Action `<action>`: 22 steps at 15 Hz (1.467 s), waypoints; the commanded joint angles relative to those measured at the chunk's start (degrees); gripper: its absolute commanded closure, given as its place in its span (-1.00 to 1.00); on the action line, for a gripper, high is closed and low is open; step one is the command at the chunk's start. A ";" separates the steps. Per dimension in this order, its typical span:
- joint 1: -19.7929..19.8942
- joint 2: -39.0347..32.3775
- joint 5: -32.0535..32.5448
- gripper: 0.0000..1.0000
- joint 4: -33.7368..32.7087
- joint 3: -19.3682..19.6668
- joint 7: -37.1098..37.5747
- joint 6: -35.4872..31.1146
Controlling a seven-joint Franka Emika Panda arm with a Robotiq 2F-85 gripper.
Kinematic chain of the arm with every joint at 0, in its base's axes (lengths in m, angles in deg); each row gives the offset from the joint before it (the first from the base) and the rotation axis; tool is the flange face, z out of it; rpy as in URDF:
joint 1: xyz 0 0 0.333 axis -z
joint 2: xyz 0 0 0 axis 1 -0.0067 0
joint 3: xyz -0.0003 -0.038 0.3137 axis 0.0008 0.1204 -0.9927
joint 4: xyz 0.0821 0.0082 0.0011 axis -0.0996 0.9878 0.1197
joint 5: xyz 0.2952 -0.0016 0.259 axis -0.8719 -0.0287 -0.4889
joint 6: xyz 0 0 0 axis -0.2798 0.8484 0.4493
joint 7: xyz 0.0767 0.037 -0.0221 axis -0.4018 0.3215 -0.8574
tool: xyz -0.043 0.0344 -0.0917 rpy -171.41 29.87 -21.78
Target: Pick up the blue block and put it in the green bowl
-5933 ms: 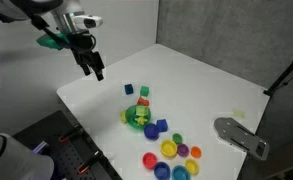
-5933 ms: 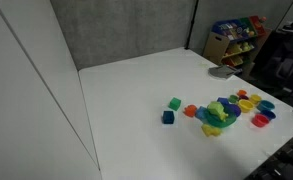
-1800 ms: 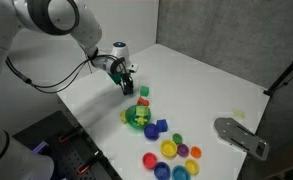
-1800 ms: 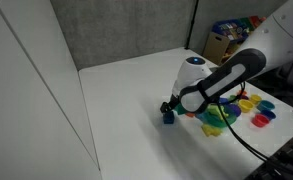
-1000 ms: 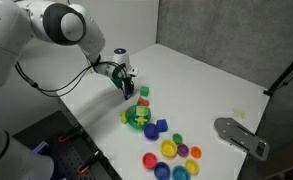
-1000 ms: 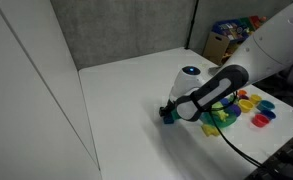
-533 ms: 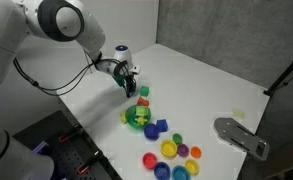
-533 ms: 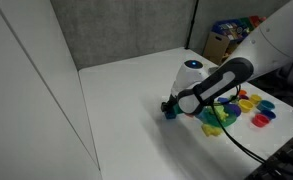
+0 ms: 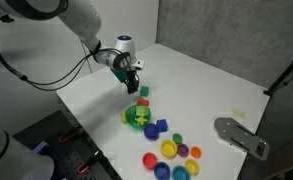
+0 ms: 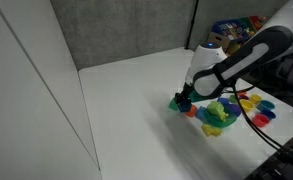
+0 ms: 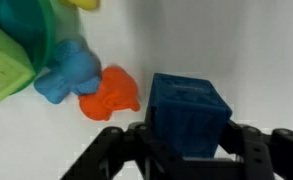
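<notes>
My gripper [image 11: 191,138] is shut on the blue block [image 11: 189,103], whose sides sit between the two black fingers. In both exterior views the gripper [image 9: 134,87] [image 10: 185,103] hangs just above the white table, next to a small green cube [image 9: 144,91]. The green bowl [image 9: 129,117] [image 10: 224,125] stands a short way beyond the cube, with bright pieces inside it. In the wrist view the bowl's rim [image 11: 44,45] fills the top left corner, with a light-blue piece [image 11: 68,72] and an orange piece [image 11: 111,93] lying beside it.
Several coloured round caps [image 9: 171,150] [image 10: 256,108] lie past the bowl near the table's edge. A darker blue block [image 9: 162,126] sits beside the bowl. A grey metal plate [image 9: 241,135] rests at the table corner. A toy shelf [image 10: 236,38] stands behind the table.
The jaws have closed on the blue block. The gripper has then risen and shifted towards the green cube and bowl with the block in it.
</notes>
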 commanded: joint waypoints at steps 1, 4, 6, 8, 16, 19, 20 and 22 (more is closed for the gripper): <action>2.55 8.67 1.28 0.42 8.73 0.69 -2.55 2.47; 5.93 12.38 0.98 0.42 12.85 0.14 -5.18 5.54; 8.59 13.91 0.30 0.42 15.11 -0.79 -8.10 8.20; 10.39 15.12 0.47 0.42 16.99 -0.71 -9.69 10.27; 13.90 14.05 2.78 0.42 18.93 0.73 -11.58 10.79; 14.80 14.44 2.81 -0.62 19.17 0.28 -12.92 11.30; 15.06 14.80 2.55 -0.72 19.19 0.04 -13.53 11.86; 14.80 15.89 2.98 -1.00 19.23 0.27 -13.64 12.87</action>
